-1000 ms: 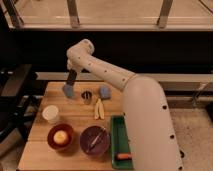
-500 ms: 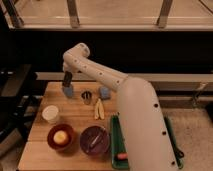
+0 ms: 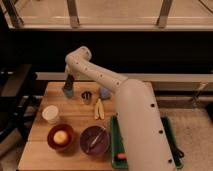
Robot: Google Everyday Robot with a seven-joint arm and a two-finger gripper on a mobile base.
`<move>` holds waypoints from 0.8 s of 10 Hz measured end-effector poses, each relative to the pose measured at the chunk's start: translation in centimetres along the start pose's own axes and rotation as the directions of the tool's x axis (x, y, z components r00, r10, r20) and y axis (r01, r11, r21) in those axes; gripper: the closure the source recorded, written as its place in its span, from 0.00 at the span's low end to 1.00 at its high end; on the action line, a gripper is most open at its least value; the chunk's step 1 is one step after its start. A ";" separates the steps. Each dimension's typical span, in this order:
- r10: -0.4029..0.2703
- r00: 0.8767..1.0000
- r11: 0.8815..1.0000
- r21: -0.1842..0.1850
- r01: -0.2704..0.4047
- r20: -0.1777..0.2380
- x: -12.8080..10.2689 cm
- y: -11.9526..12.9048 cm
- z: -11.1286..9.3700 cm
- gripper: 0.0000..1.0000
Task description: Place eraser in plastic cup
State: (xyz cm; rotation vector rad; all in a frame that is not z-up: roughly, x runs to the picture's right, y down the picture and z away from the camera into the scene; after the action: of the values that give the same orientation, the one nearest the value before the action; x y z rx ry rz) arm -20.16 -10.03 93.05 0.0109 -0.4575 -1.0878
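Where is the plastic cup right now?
In the camera view the plastic cup stands near the table's far left edge, left of the metal cup, with the gripper directly above its rim.

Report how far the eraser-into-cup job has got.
Done: the end effector is directly above the plastic cup at the table's far left. In hand: the dark eraser seems to hang there. Left: dropping it in the cup.
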 end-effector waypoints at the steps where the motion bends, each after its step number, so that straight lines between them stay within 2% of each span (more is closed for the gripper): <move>1: 0.003 1.000 1.000 -0.004 -0.003 0.004 -0.2 0.1 0.2 0.70; 2: 0.006 1.000 1.000 -0.008 -0.006 0.008 -0.3 0.2 0.3 0.65; 6: 0.010 1.000 1.000 -0.012 -0.009 0.022 -1.0 0.3 0.9 0.25; 7: 0.008 1.000 1.000 -0.012 -0.007 0.025 -1.1 0.3 1.0 0.20; 8: 0.006 1.000 1.000 -0.011 -0.006 0.027 -1.2 0.3 1.0 0.20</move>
State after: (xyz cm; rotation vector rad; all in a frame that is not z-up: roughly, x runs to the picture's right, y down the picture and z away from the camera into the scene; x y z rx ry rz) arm -20.77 -8.60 93.62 -0.0147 -0.4754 -1.0859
